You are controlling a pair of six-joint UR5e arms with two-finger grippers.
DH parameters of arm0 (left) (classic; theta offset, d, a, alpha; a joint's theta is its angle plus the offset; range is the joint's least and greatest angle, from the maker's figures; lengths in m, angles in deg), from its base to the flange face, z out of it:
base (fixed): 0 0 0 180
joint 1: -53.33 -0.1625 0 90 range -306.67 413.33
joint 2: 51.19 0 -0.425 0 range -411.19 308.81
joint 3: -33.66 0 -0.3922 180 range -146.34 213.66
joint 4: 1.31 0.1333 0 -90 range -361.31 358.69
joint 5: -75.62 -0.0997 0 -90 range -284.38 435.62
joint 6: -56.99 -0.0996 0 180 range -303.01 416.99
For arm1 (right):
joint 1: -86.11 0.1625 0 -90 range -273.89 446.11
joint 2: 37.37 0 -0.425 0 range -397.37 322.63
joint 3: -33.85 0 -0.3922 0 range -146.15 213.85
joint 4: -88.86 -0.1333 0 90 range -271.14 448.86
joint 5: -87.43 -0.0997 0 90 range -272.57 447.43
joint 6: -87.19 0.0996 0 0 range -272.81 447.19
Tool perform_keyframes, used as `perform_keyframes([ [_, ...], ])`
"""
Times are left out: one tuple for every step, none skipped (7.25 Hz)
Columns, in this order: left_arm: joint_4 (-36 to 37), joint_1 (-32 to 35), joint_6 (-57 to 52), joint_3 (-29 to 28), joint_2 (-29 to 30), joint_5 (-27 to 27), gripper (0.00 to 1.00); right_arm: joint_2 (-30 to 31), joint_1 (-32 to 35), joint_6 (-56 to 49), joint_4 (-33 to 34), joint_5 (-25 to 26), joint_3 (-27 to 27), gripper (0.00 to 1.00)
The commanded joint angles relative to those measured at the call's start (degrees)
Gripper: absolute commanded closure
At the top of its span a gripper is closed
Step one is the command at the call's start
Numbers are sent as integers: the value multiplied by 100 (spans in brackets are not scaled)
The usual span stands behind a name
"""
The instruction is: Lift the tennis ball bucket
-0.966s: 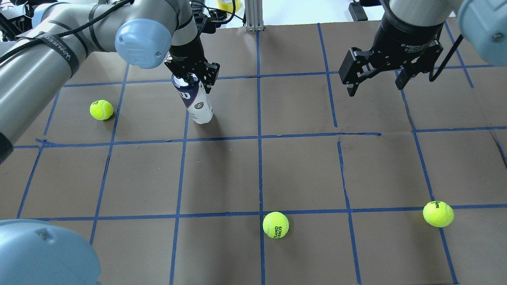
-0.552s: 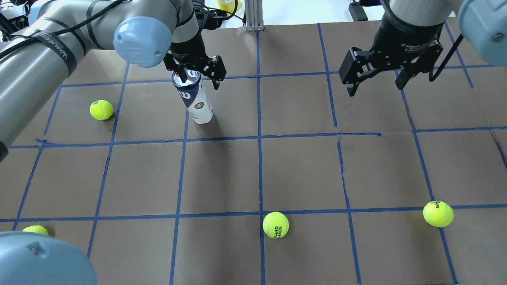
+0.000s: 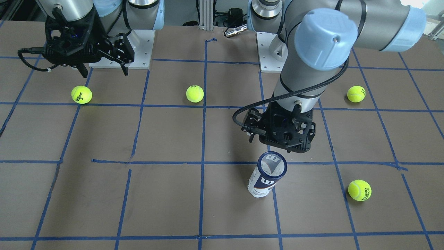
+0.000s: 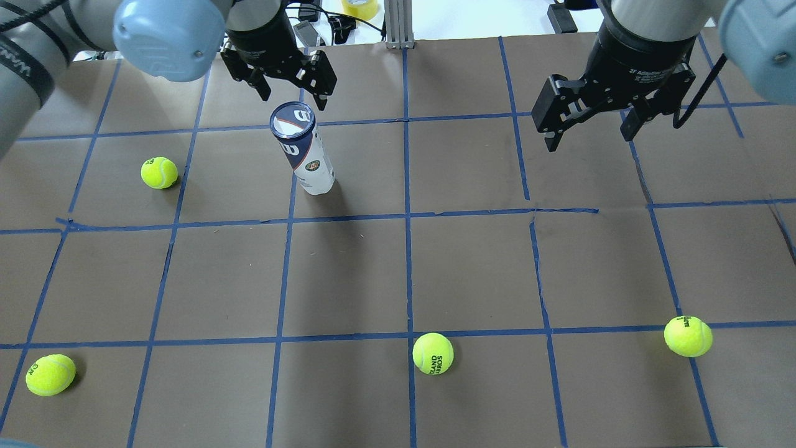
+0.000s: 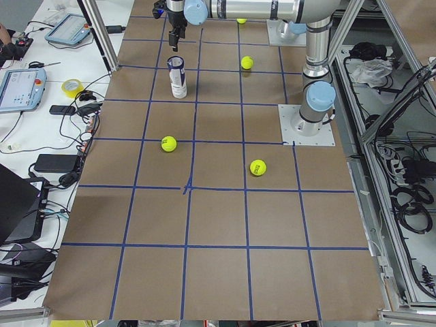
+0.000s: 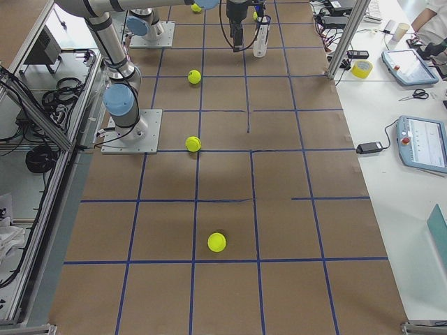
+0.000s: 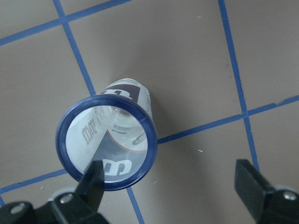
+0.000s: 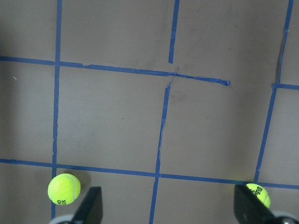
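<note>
Matte brown table point(image 4: 472, 267) beneath slim cylindrical tennis ball bucket point(image 4: 306, 154)

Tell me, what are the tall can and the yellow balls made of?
The can looks like thin glossy plastic: its lid is see-through with a blue rim, and the side carries a shiny printed label. The balls look covered in fuzzy matte felt, soft-edged with no shine; what is inside them cannot be seen.
</note>
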Motion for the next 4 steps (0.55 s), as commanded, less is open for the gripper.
perform_keyframes([
  [-545, -738, -6, 5, -461, 400, 0, 8, 0, 0, -8, 2, -2, 0],
  [-721, -959, -6, 83, -698, 359, 0, -1, 0, 0, -8, 2, -2, 0],
  [-784, -1014, 3, 180, -884, 237, 0, -1, 0, -9, -8, 2, -2, 0],
  [-758, -1093, 12, 329, -1007, 175, 0, -1, 0, 0, -8, 2, -2, 0],
])
